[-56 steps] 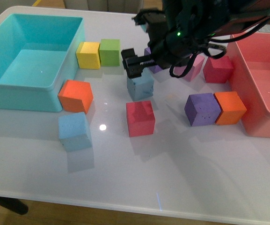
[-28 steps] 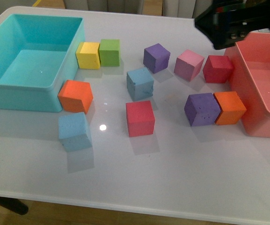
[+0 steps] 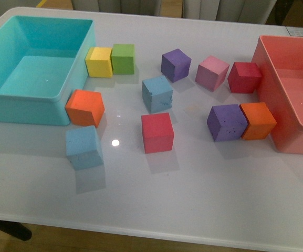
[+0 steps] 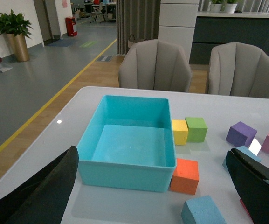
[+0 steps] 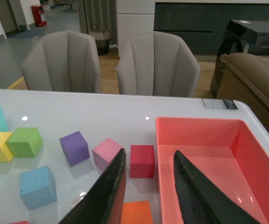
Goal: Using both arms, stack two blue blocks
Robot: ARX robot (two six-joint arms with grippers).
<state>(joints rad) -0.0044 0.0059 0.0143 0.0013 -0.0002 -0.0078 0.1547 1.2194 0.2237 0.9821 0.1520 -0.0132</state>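
Observation:
Two light blue blocks lie apart on the white table. One blue block (image 3: pixel 157 93) sits in the middle, the other blue block (image 3: pixel 83 146) nearer the front left, by an orange cube. Neither arm shows in the front view. In the left wrist view my left gripper (image 4: pixel 148 196) is open and empty, raised above the table; the near blue block (image 4: pixel 208 211) lies between its fingers' lines and the middle one (image 4: pixel 239 156) peeks past one finger. My right gripper (image 5: pixel 150 191) is partly closed and empty, high over the pink bin's edge, with a blue block (image 5: pixel 37 186) far off to its side.
A large turquoise bin (image 3: pixel 25 107) stands at the left, a pink-red bin (image 3: pixel 265 100) at the right. Orange (image 3: pixel 85 107), yellow (image 3: pixel 99 61), green (image 3: pixel 123 58), red (image 3: pixel 157 132), purple (image 3: pixel 227 122) and pink (image 3: pixel 212 72) cubes are scattered between them.
The right arm, which hung over the middle blue block a second ago, has pulled back to the upper right and left the front view. The blocks have not moved.

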